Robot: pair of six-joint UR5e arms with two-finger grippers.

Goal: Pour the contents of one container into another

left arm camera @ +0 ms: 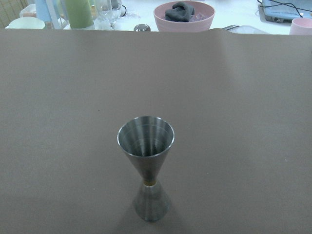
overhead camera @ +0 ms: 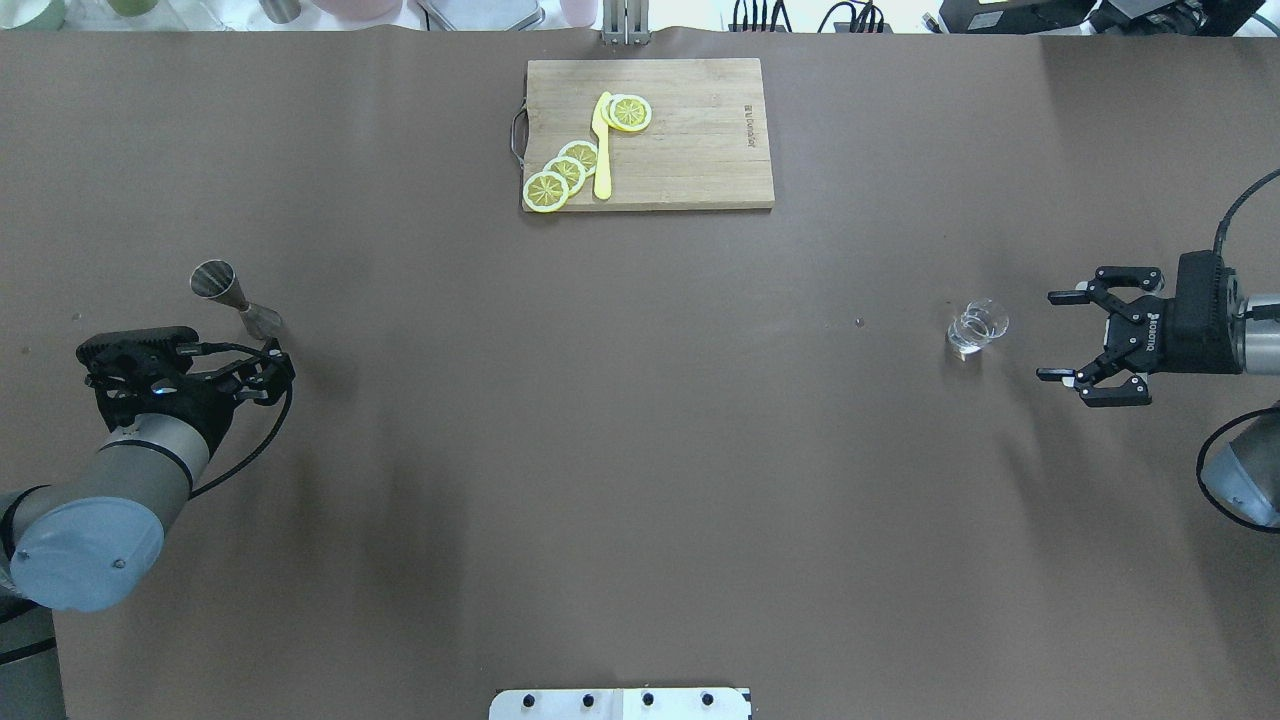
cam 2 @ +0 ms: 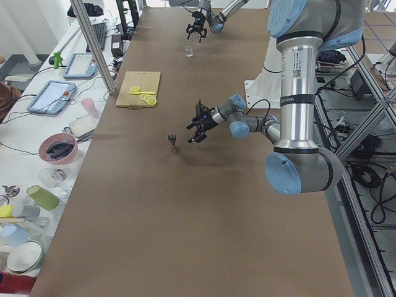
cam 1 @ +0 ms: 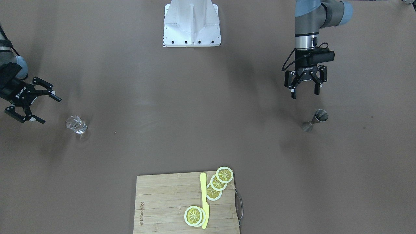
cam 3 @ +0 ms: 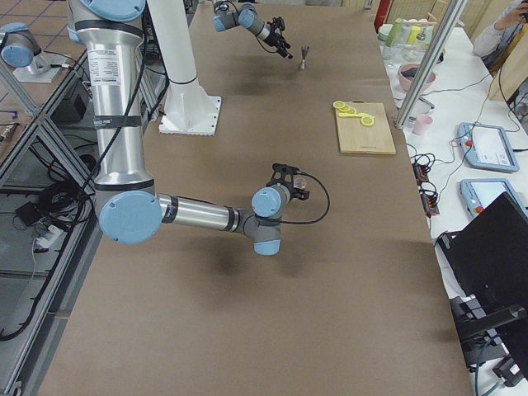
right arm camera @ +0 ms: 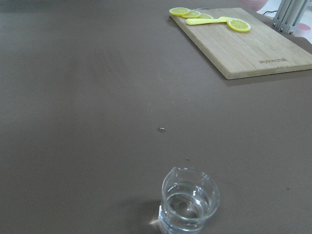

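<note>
The clear glass [overhead camera: 977,327] stands upright on the brown table with a little clear liquid in it, and fills the bottom of the right wrist view [right arm camera: 189,200]. My right gripper [overhead camera: 1050,336] is open and tilted downward, a short way to the side of the glass, not touching it [cam 1: 76,124]. The steel jigger [overhead camera: 235,300] stands upright at the other end of the table. My left gripper [cam 1: 305,94] hangs open just short of the jigger [cam 1: 314,120], apart from it. The left wrist view looks straight at the jigger [left arm camera: 146,165].
A wooden cutting board [overhead camera: 700,150] with lemon slices [overhead camera: 565,172] and a yellow knife [overhead camera: 602,145] lies at the far middle of the table. The robot's white base plate [cam 1: 191,26] sits at the near edge. Bowls and cups [left arm camera: 184,14] stand beyond the table's far edge, at the left.
</note>
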